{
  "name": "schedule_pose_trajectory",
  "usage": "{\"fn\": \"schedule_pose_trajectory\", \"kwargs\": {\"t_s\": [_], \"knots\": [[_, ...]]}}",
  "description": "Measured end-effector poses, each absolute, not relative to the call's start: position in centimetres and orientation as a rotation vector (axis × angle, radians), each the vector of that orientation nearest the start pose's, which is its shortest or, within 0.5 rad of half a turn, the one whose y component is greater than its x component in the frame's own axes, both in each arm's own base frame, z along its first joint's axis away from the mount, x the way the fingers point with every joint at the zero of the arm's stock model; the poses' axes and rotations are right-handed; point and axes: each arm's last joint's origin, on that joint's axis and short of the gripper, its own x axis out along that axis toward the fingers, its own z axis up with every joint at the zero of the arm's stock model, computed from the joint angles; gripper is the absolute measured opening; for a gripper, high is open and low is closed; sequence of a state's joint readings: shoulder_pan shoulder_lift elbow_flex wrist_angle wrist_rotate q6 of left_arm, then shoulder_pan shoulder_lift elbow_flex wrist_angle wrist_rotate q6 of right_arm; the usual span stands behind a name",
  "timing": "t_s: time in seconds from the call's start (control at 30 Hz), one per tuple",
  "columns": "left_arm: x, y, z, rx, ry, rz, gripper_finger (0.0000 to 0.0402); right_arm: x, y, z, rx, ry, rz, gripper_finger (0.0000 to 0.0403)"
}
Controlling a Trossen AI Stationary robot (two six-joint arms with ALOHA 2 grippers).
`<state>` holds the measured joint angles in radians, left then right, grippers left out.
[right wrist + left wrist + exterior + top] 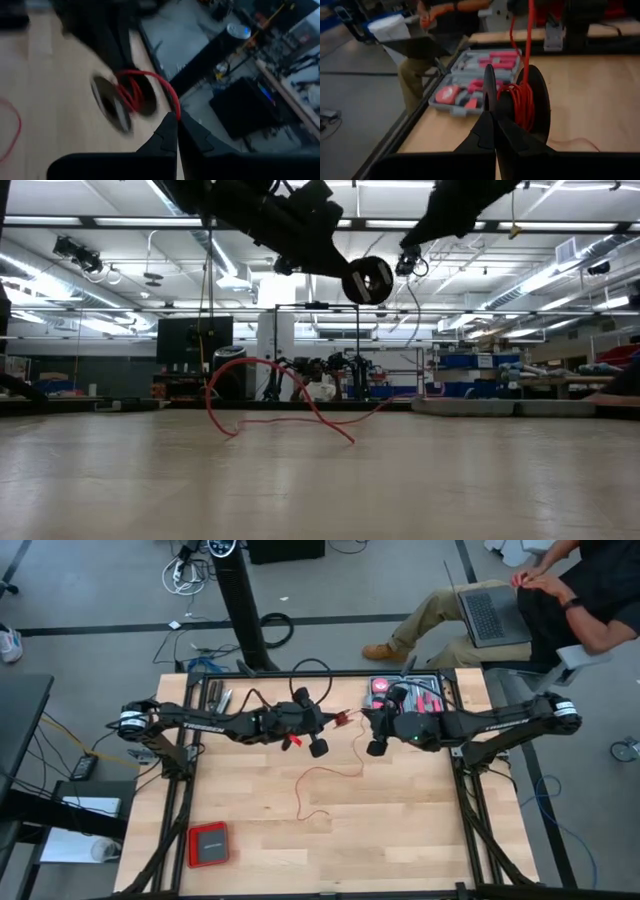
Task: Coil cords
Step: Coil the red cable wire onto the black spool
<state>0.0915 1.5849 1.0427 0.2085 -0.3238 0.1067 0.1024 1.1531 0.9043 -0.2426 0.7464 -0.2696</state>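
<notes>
Two end effectors above desk (400,830) centre: left end effector (495,131) clamped on black spool (536,102); right end effector (176,119) pinching red cord (335,772), slack trailing on desk.

Thin red cord (322,778), partly wound on black spool (520,102) held above counter; loose remainder trails down, looping slack across wooden counter (400,830) mid-area, uncoiled.

High view: overhead, straight down on the whole bench (400,830). Low view: bench-top level, facing the room behind. Wrist views: close behind each hand. All four share the red cord (280,395) and spool (535,105).
</notes>
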Motion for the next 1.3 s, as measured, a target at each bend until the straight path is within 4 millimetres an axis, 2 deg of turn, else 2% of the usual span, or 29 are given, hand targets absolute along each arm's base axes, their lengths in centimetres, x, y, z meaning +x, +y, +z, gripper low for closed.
{"fn": "schedule_pose_trajectory", "kwargs": {"t_s": [0.13, 0.27, 0.5, 0.67, 0.87, 1.1, 1.3], "knots": [[35.0, 3.8, 26.8, 0.123, 0.322, 0.356, 0.0000, 23.8, 0.3, 29.1, -0.428, 0.626, -0.600, 0.0000], [35.3, 3.5, 27.9, 0.112, 0.211, 0.342, 0.0000, 23.7, 0.2, 27.5, -0.382, 0.640, -0.624, 0.0000], [35.5, 3.4, 29.0, 0.073, 0.084, 0.352, 0.0000, 23.7, 0.4, 24.7, -0.269, 0.461, -0.676, 0.0000], [35.7, 3.0, 29.5, 0.060, 0.002, 0.373, 0.0000, 24.0, 0.5, 23.8, -0.172, 0.270, -0.633, 0.0001], [37.2, 2.3, 28.0, 0.026, -0.067, 0.439, 0.0000, 24.8, 0.7, 22.4, -0.165, 0.247, -0.603, 0.0001], [38.4, 2.5, 26.1, -0.001, -0.143, 0.561, 0.0000, 27.1, 1.3, 22.3, -0.196, 0.270, -0.563, 0.0004], [38.6, 2.6, 25.6, 0.032, -0.120, 0.608, 0.0000, 27.3, 2.2, 23.2, -0.259, 0.266, -0.512, 0.0050]]}}
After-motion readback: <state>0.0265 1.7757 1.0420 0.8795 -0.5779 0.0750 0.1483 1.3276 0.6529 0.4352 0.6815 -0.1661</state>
